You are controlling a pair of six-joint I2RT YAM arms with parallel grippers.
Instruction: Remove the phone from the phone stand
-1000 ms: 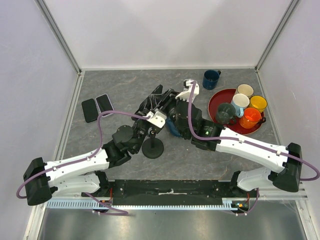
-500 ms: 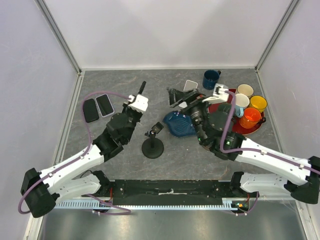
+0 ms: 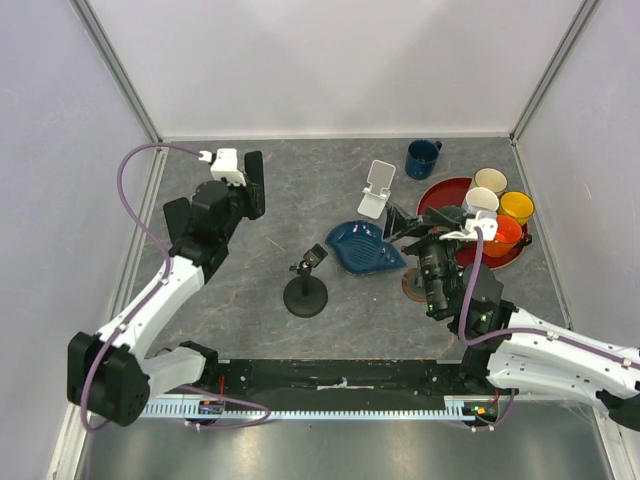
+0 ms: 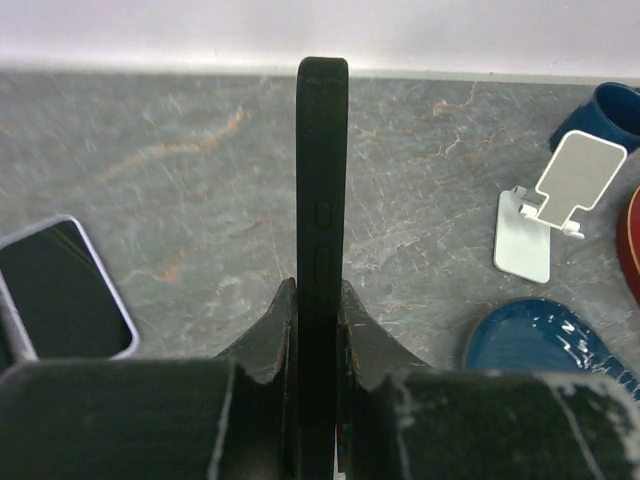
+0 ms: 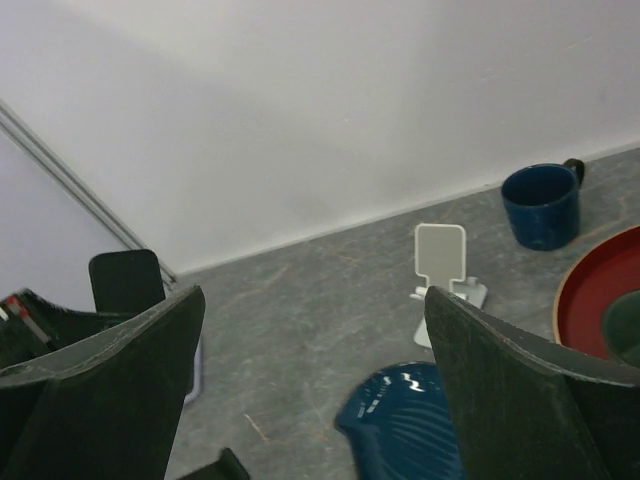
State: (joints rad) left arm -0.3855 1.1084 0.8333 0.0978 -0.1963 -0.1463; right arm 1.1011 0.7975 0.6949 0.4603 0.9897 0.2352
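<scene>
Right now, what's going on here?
The left gripper is shut on a black phone, holding it edge-up at the far left, near a second phone lying flat. The black stand in the middle is empty, so the phone is off it. The right gripper is open and holds nothing, near the blue dish.

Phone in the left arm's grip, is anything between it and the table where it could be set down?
Nothing visible does. The phone is held edge-up over bare grey table. A second phone lies flat off to its left, and the white stand and blue dish sit away to its right.
</scene>
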